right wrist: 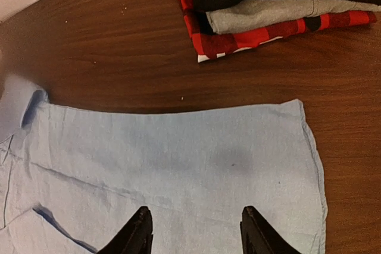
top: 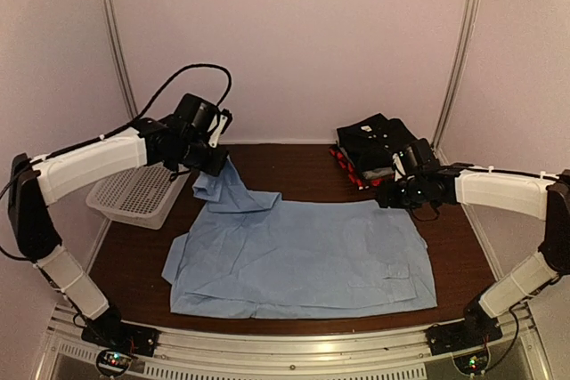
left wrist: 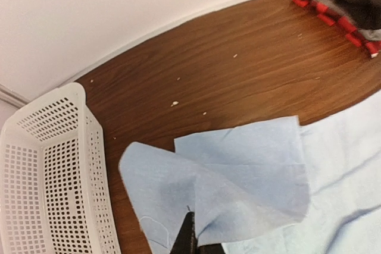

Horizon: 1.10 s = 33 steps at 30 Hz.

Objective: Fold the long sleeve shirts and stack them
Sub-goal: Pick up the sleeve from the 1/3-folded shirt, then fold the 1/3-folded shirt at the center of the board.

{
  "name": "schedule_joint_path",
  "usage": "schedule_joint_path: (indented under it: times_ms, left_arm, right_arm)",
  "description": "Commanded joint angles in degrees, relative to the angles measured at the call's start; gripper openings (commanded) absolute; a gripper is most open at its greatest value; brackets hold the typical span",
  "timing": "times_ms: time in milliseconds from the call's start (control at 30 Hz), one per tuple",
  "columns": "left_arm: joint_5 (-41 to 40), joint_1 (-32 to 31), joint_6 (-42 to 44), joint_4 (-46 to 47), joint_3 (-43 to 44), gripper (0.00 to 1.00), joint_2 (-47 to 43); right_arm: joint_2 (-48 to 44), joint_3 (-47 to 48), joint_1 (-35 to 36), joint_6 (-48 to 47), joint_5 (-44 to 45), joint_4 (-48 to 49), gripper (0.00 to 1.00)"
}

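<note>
Left fingers (left wrist: pixel 187 237) pinch the blue shirt's (top: pixel 303 255) lifted sleeve edge; right fingers (right wrist: pixel 134 236) hang apart over its far edge.

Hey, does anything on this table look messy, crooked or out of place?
Small pale specks dot the brown wooden table near the white plastic mesh basket, like crumbs or lint. In the folded stack, the red-plaid shirt juts out past the grey shirt above it.

Plain blue shirt (top: pixel 303 255), red-plaid shirt (right wrist: pixel 238 40)
</note>
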Motion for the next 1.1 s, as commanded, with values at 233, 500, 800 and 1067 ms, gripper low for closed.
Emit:
schedule_joint_path:
  times_ms: [233, 500, 800, 1067]
  left_arm:
    - [28.83, -2.16, 3.53, 2.15, -16.09, 0.0, -30.55]
    - [36.26, -2.25, 7.34, 1.51, -20.86, 0.0, -47.51]
    - [43.03, -2.25, 10.47, -0.64, -22.78, 0.0, -52.65]
    - [49.07, -2.25, 11.1, -2.86, -22.76, 0.0, -50.26]
  right_arm:
    - [7.35, 8.01, -3.65, -11.26, 4.02, 3.44, 0.54]
    - [10.83, 9.38, -4.52, -18.65, 3.93, 2.13, 0.56]
    - [5.77, 8.79, -4.52, -22.79, 0.66, -1.31, 0.57]
    - [-0.15, 6.23, -4.36, -18.15, -5.23, -3.71, 0.57]
